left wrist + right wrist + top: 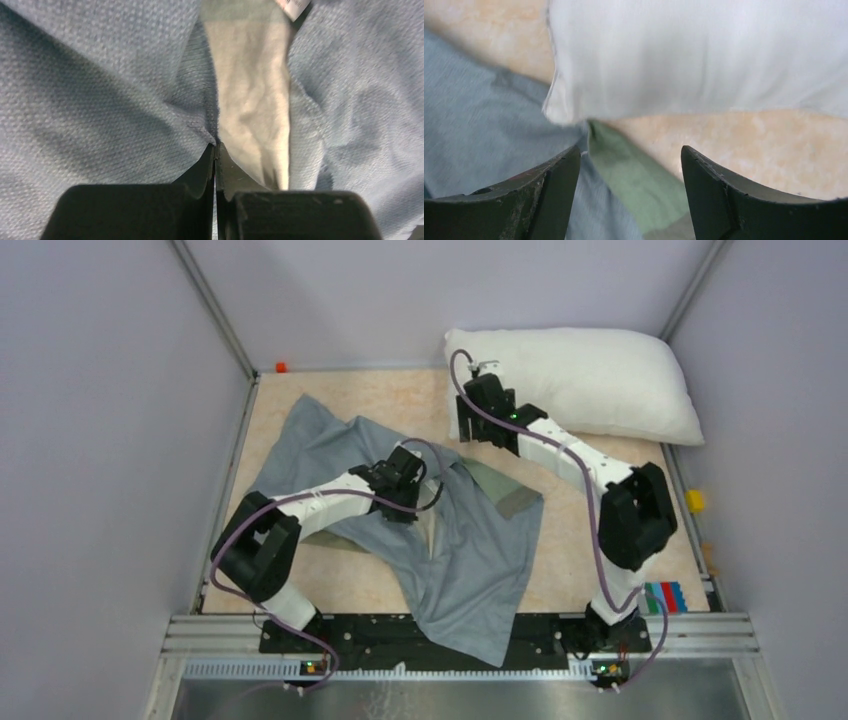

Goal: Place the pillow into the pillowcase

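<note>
Grey-blue pillowcase (95, 100) in left gripper (216, 149)

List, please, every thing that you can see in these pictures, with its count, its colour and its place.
pillow: 1, white, far right corner of the table
pillowcase: 1, grey-blue, wrinkled, spread over the left and middle
table: 1, beige
orange block: 1, orange, far left corner
yellow block: 1, yellow, right edge
bricks: one cluster, red, green and blue, by the right arm's base
left arm: 1, white and black, over the pillowcase; jaws shut on a fold
right arm: 1, white and black, by the pillow; jaws open, empty
</note>
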Available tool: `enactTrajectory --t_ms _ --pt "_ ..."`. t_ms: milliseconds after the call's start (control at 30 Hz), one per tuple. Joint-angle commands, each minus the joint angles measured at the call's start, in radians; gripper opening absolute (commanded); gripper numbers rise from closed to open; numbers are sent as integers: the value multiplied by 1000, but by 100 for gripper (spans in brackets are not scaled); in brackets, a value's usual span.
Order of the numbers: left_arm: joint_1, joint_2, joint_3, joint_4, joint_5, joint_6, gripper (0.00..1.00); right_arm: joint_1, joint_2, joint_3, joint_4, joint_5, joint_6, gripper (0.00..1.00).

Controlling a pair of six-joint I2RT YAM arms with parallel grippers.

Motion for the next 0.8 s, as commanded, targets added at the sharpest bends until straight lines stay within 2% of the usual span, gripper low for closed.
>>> enactTrajectory --t_ms 0,133,300,367,433,467,533,567,633,767 --pt "28 -98 -35 18 10 21 0 -43 121 207 41 84 -163 74" --pt "43 -135 -29 10 13 33 0 -48 293 403 22 143 -258 76" --pt "55 -174 -60 39 68 27 0 -53 569 661 -97 218 -315 79" --pt "54 -184 -82 60 85 24 0 -66 683 753 -170 227 -295 76" --pt "54 -188 -107 92 102 22 0 -80 740 829 -250 221 -253 63" --pt "55 -188 -117 106 112 19 0 -84 744 848 -285 216 -228 49" --pt "54 -187 -136 135 136 11 0 -85 700 835 -306 218 -194 8" --pt "54 -187 -145 151 147 7 0 -85 660 812 -306 218 -180 0" --pt "55 -182 -148 167 165 4 0 -86 559 769 -299 216 -161 0" --pt "56 -169 -131 178 180 13 0 -86 378 784 -395 231 -127 0"
